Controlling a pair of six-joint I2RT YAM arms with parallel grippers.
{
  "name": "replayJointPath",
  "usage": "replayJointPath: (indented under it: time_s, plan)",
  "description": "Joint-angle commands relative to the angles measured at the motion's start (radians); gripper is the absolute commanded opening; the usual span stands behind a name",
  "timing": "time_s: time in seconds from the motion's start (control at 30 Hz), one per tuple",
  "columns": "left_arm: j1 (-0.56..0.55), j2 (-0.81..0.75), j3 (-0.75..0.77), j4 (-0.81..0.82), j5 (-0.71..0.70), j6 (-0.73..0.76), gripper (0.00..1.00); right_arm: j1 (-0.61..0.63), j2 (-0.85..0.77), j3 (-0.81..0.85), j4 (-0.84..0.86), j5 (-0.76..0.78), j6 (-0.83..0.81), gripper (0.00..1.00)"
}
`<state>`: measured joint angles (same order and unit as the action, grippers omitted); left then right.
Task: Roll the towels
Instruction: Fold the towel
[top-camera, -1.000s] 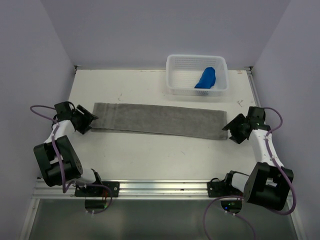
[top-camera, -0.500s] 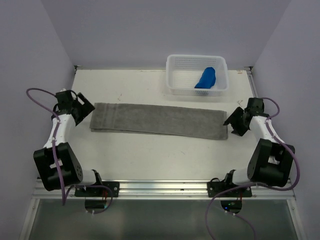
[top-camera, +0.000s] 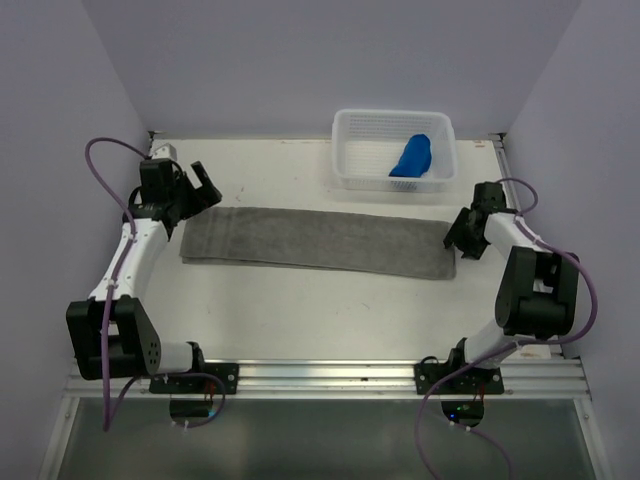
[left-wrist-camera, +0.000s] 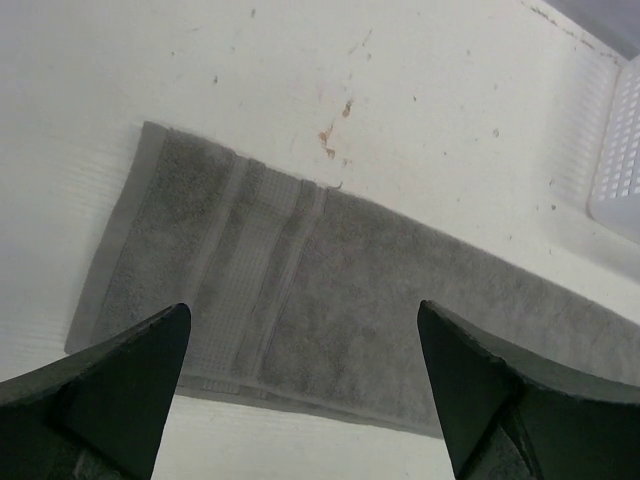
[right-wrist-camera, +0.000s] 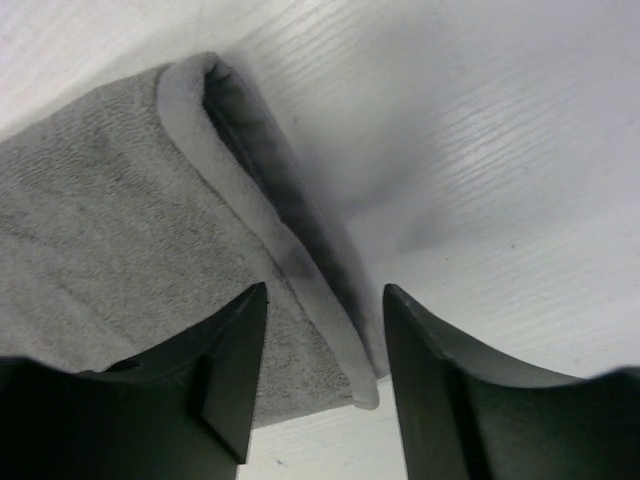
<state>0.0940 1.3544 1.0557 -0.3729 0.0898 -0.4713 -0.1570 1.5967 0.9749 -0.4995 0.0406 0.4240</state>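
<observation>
At right end of grey towel (top-camera: 315, 240): straddling hem with right hand (top-camera: 459, 233), unclenched, with left hand (top-camera: 197, 192) released wide. Next: pinch hem, begin roll.

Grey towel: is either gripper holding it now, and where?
Nothing is held. The left gripper hangs open above the left end of the grey towel; the right gripper straddles its right-end hem, jaws not closed on it.

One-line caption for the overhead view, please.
Grey towel lies as a long strip, left gripper open at one end, right gripper at the other; blue towel sits in the white basket.
</observation>
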Motion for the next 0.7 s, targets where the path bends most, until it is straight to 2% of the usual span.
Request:
replayJointPath:
  time_s: [0.0,0.1,0.67]
  plan:
    - [-0.037,-0.037,-0.019,0.042,-0.013,0.046,1.00,0.005,0.034,0.033,0.012,0.084,-0.031,0.50]
    - [-0.048,-0.046,-0.029,0.055,-0.004,0.046,1.00,0.008,0.057,0.033,0.022,0.081,-0.037,0.46]
    - [-0.046,-0.072,-0.051,0.074,0.056,0.045,1.00,0.030,0.031,-0.013,0.088,0.059,-0.024,0.49]
